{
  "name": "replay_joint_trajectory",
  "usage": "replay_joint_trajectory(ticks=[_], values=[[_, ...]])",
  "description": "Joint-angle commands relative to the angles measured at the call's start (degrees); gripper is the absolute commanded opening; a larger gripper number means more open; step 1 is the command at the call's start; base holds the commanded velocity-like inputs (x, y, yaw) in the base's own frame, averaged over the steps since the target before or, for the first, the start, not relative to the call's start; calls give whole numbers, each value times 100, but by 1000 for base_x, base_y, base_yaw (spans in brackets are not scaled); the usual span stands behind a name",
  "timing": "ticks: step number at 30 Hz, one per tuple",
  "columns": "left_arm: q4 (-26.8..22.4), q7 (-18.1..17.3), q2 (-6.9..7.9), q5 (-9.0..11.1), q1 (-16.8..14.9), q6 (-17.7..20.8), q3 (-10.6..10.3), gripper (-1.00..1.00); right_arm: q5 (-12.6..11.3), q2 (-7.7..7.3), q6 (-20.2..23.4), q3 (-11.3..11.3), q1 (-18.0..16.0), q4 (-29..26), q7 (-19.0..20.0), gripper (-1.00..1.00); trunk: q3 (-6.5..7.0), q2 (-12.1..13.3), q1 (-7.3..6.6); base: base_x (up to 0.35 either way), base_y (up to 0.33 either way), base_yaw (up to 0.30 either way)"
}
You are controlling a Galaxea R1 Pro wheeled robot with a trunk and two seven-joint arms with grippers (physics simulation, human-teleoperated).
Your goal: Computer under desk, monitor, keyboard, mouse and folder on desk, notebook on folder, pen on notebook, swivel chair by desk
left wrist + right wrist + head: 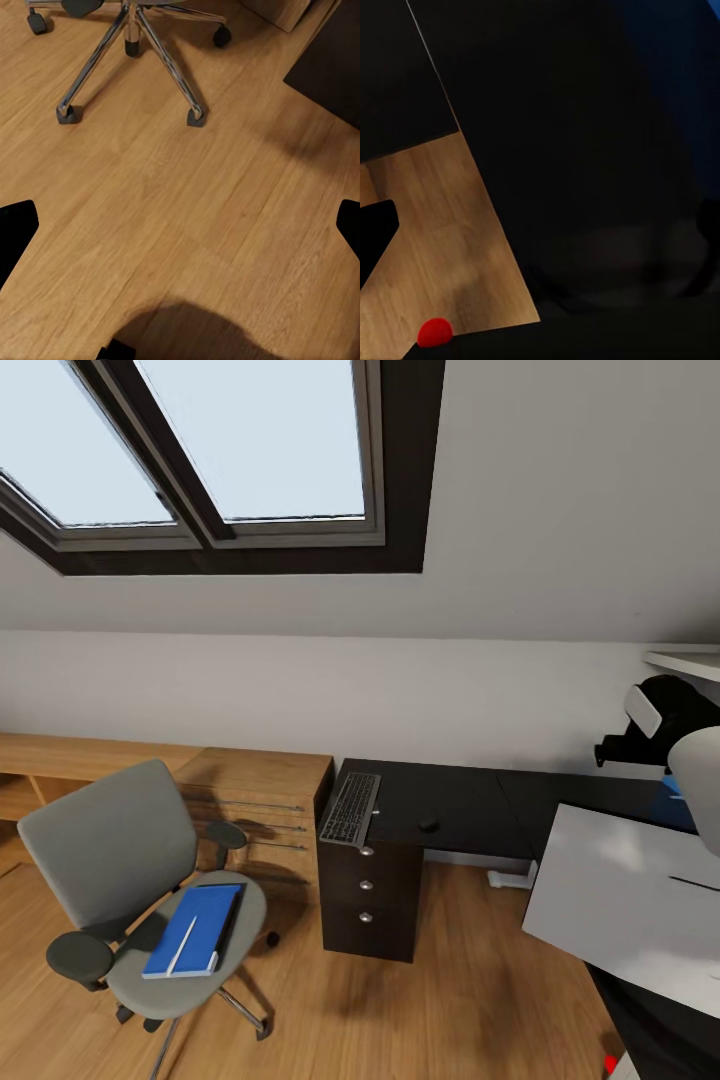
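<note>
Soft, even daylight comes down through the skylights (230,450), pale and glare-free. The swivel chair (130,880) lays a faint shadow on the wood floor (187,217). The head view is slightly soft. The right wrist view is dim, nearly black, with blurred edges.

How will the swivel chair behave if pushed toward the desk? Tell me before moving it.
The swivel chair would probably roll easily: its star base sits on casters on a smooth wood floor. It may spin rather than travel straight if pushed off-centre. The blue folder and pen lie loose on the seat and could slide.
</note>
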Motion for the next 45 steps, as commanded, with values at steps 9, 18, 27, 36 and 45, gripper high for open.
replay_joint_trajectory(ticks=[9,18,27,36,45], values=[[6,-41,1,43,-2,-12,9,100,-12,-170,10,-43,5,3,159,100,-2,-4,2,142,0,0],[6,-41,1,43,-2,-12,8,100,-4,-196,10,-42,13,5,344,100,-2,-4,2,90,0,0],[8,-41,2,43,-2,-12,8,100,-3,-199,10,-40,22,18,376,100,-2,-4,2,12,0,0],[6,-41,3,43,-2,-12,8,100,-3,-235,10,-41,23,112,388,100,-2,-4,2,1,0,0],[6,-41,2,43,-2,-12,8,100,-3,-341,10,-41,23,131,759,100,-2,-4,2,0,0,0]])
